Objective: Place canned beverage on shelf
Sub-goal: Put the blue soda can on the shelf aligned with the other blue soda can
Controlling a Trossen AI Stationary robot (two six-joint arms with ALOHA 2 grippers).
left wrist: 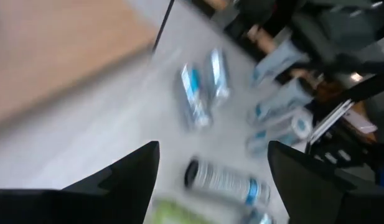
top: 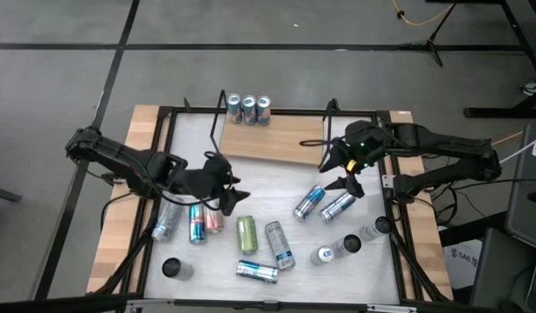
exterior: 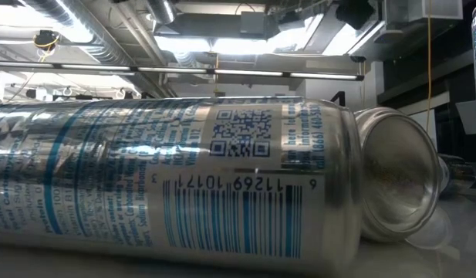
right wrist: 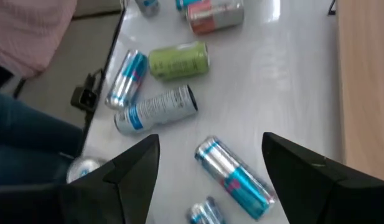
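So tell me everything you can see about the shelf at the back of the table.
The shelf is a light wooden rectangular board with thin black wire frames rising at its two short ends. It sits at the far side of the table, slightly askew to the edge. Three cans stand upright in a row at its back left corner; whether they rest on the board or just behind it cannot be told. The rest of the board is bare. The right pincer hangs near its right end, open and holding nothing.

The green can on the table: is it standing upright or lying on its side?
Lying on its side: the green can shows its full length from above, flat on the table.
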